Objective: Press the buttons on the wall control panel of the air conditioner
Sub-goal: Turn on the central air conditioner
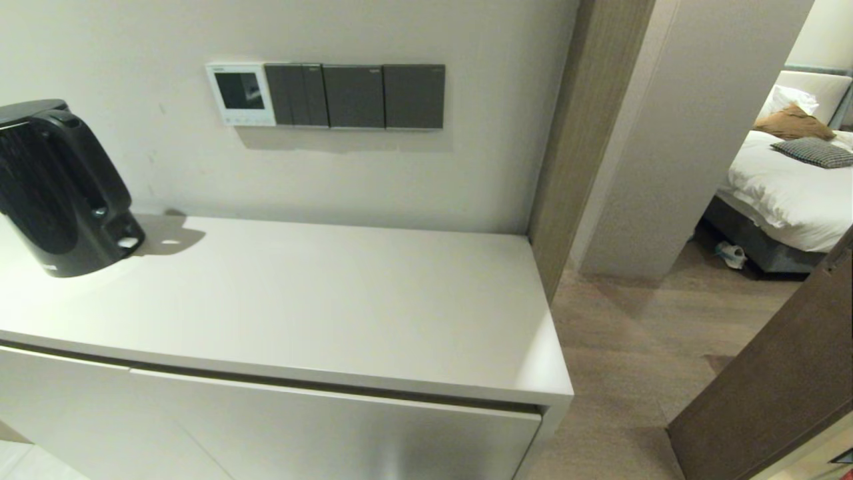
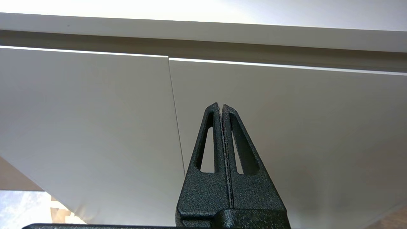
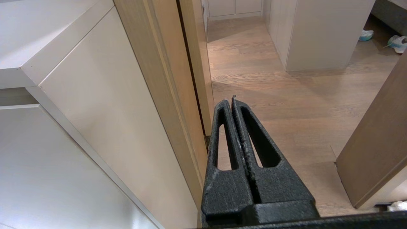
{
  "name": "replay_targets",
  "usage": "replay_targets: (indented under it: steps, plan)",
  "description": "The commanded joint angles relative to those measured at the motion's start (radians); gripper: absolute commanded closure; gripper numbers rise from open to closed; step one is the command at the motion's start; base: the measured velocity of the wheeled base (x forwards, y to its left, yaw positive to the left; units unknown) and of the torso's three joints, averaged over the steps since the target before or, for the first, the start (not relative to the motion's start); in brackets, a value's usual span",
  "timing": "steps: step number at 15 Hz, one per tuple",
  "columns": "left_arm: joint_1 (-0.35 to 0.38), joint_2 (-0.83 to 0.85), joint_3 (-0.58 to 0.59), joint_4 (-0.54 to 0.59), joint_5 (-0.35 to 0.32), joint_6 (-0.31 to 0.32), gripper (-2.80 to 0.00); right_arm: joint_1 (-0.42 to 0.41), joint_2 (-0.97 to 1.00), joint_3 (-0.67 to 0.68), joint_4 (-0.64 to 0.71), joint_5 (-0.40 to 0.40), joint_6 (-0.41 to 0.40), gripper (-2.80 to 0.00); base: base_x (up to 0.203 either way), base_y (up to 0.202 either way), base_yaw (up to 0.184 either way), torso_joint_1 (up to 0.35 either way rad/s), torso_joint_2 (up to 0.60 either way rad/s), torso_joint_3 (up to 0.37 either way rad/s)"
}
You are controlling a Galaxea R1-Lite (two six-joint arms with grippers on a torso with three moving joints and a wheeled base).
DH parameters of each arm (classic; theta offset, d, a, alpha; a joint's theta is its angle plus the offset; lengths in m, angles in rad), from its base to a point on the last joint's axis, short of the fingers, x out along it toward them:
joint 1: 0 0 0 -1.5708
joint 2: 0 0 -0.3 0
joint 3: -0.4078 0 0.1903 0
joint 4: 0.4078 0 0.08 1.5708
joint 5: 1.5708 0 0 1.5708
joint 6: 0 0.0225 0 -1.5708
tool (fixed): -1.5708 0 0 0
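Observation:
The wall control panel (image 1: 240, 94) is a small white square with a dark screen, on the wall above the cabinet at the upper left of the head view. Its row of tiny pale buttons (image 1: 245, 121) runs along its lower edge. Neither arm shows in the head view. My left gripper (image 2: 220, 105) is shut and empty, low in front of the white cabinet doors (image 2: 95, 127). My right gripper (image 3: 229, 99) is shut and empty, beside the cabinet's right side, above the wooden floor.
Three dark grey switch plates (image 1: 353, 96) sit right of the panel. A black kettle (image 1: 60, 187) stands on the white cabinet top (image 1: 300, 293) at the left. A wooden door frame (image 1: 586, 120) borders the cabinet's right; a brown door (image 1: 780, 387) stands open at the far right.

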Motion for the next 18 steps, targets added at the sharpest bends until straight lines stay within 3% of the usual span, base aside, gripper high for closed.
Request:
replay_targets:
  steps: [1,9,13,18]
  plan:
    - [0.000,0.001,0.000,0.000,0.000,0.002,0.00,0.000,0.001,0.002,0.000,0.000,0.000,0.00,0.000,0.000,0.000,0.000,0.00,0.000]
    - [0.000,0.000,-0.033,-0.021,0.001,0.005,0.00,0.000,0.001,0.002,0.000,0.000,0.000,0.00,0.000,0.000,0.000,0.000,0.00,0.000]
    - [0.001,0.025,-0.156,-0.003,-0.007,0.009,0.00,0.000,0.001,0.000,0.000,0.000,0.000,0.00,0.000,0.000,0.000,0.000,0.00,0.000]
    - [-0.013,0.306,-0.405,-0.017,-0.026,0.003,0.00,0.000,0.001,0.002,0.000,0.000,0.001,0.00,0.000,0.000,0.000,0.000,0.00,0.000]
